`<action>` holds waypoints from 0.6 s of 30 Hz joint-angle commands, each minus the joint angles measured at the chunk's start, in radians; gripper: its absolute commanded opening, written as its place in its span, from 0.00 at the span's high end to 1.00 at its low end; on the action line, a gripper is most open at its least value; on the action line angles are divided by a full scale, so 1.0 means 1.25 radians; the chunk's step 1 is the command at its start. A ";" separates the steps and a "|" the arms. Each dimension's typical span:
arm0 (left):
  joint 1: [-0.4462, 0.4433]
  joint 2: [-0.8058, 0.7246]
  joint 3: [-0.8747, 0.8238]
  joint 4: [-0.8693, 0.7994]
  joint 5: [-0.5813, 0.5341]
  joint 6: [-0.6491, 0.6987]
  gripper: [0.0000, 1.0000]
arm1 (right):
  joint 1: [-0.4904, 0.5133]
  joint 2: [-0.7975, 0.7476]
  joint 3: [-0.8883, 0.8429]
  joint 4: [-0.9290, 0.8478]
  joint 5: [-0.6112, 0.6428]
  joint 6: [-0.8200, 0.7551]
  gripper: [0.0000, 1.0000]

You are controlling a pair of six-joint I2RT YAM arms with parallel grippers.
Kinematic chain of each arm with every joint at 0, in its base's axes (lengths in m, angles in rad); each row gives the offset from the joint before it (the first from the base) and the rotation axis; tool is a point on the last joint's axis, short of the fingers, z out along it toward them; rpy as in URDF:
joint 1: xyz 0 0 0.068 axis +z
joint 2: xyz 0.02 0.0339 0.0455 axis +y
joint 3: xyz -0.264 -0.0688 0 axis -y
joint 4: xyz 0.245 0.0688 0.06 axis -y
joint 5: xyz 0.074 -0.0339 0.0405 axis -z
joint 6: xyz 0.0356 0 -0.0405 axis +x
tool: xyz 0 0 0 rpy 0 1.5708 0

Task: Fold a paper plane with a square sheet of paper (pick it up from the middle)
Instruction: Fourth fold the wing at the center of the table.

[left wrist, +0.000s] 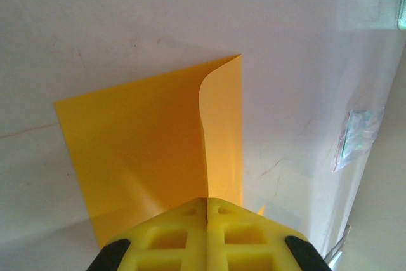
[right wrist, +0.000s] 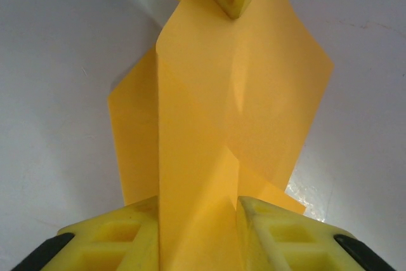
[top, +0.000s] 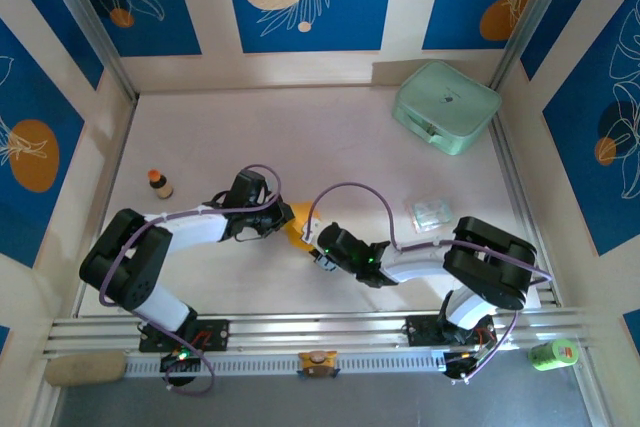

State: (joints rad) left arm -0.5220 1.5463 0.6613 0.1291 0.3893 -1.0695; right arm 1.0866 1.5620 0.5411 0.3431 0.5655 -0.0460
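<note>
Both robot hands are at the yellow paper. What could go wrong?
The left gripper pinches the square sheet of paper, which also runs between the fingers of the right gripper. Pulling apart might tear it. The sheet is curled and twisted, not flat, so a crease could land crooked.

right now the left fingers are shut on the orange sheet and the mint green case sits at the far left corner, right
No: the top external view shows the mint-green case at the far right corner. The left fingers do clamp the orange sheet.
</note>
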 commanded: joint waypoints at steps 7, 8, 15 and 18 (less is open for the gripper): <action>0.009 -0.006 0.016 -0.003 0.019 -0.011 1.00 | 0.000 0.012 -0.013 0.042 0.017 -0.020 0.72; 0.009 -0.006 0.016 -0.003 0.018 -0.012 1.00 | 0.000 0.011 -0.014 0.042 0.013 -0.017 0.74; 0.011 -0.009 0.016 -0.004 0.014 -0.011 1.00 | -0.007 0.011 -0.015 0.029 -0.015 0.001 0.83; 0.013 -0.009 0.015 -0.005 0.012 -0.011 1.00 | -0.009 0.005 -0.021 0.031 -0.026 0.014 0.87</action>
State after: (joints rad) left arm -0.5190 1.5463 0.6613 0.1291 0.3923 -1.0763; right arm 1.0813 1.5627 0.5362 0.3607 0.5591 -0.0498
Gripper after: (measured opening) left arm 0.064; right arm 0.144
